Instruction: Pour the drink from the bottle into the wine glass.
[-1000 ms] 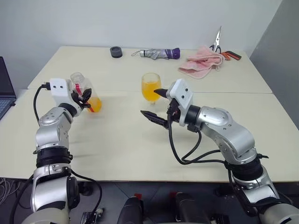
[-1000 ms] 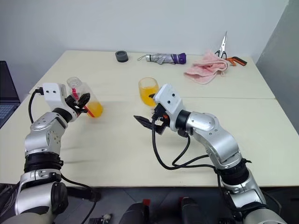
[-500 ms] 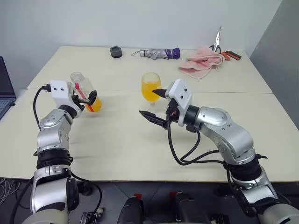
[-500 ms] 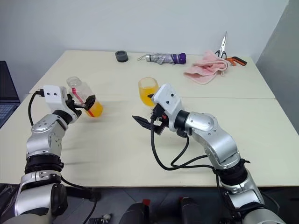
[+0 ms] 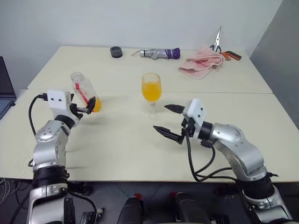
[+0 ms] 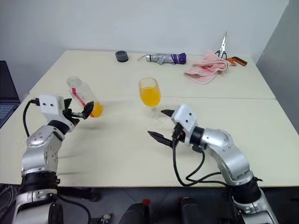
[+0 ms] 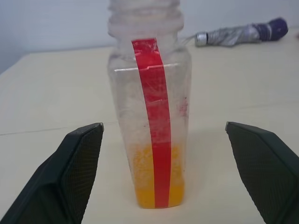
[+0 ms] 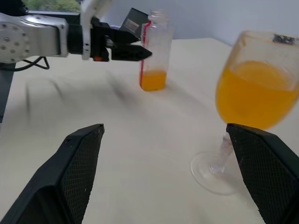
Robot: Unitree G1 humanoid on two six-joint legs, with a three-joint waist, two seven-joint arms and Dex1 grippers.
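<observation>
**Q:** Pale tabletop (image 5: 117, 140) under a white wall, read left to right: what stands where?

**A:** At far left, a dark laptop edge (image 5: 4, 88). Next, the left gripper (image 5: 88, 105), jaws spread wide and holding nothing. The bottle (image 5: 84, 91) stands just beyond its fingertips, uncapped and upright on the table, with a shallow layer of the drink (image 7: 156, 186) at its bottom. The left wrist view shows clear gaps between the bottle and both fingers.

**Q:** And the centre?

**A:** The wine glass (image 5: 152, 91) stands upright on its foot, its bowl largely filled with orange liquid. In front of it and to the right is the right gripper (image 5: 169, 122), likewise wide open and empty, near the glass but apart from it.

**Q:** The far edge?

**A:** A black round cap-like object (image 5: 116, 52), a folded umbrella (image 5: 156, 53), a pink cloth (image 5: 201, 60) and scissors (image 5: 217, 42), all well apart from the work.

**Q:** What could go wrong from here?

**A:** Pouring appears essentially complete. The main hazard is the glass: full, top-heavy, thin-stemmed. A sideways sweep of the right gripper's upper finger could clip the bowl or stem and spill it. Likewise, a left finger catching the light, open bottle could topple it.
</observation>
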